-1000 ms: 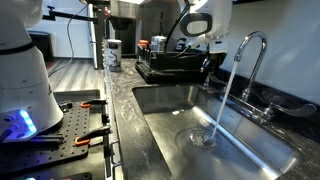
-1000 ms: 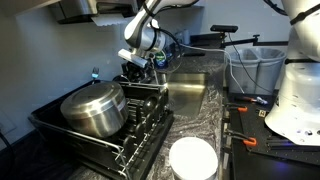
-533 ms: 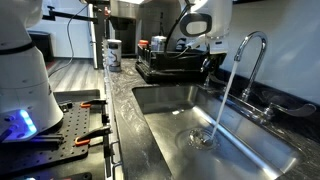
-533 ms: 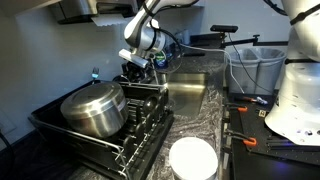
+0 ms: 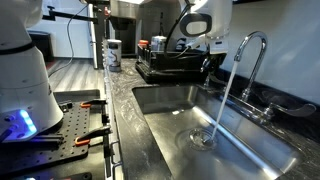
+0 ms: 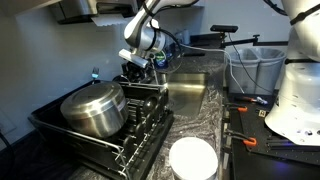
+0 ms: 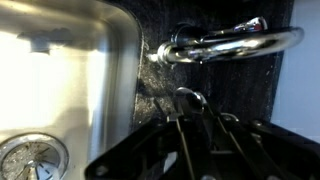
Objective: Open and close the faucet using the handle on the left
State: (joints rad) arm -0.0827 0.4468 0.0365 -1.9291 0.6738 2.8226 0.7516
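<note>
The tall chrome faucet [image 5: 253, 45] arches over the steel sink [image 5: 190, 135], and a stream of water [image 5: 224, 100] runs from its spout into the basin. My gripper [image 5: 209, 66] is low at the sink's far rim, by the dish rack, and hides the handle there. In the wrist view the spout [image 7: 235, 45] crosses the top, and the small chrome handle [image 7: 188, 97] sits at the tips of my dark fingers [image 7: 190, 120], which close around it. In an exterior view my gripper [image 6: 135, 69] is down behind the rack.
A black dish rack [image 6: 110, 140] holds a large steel pot [image 6: 93, 108], with a white round object [image 6: 192, 160] in front. The rack [image 5: 165, 68] stands behind the sink. The drain [image 7: 30, 158] shows in the basin. A second handle [image 5: 268, 112] is by the faucet base.
</note>
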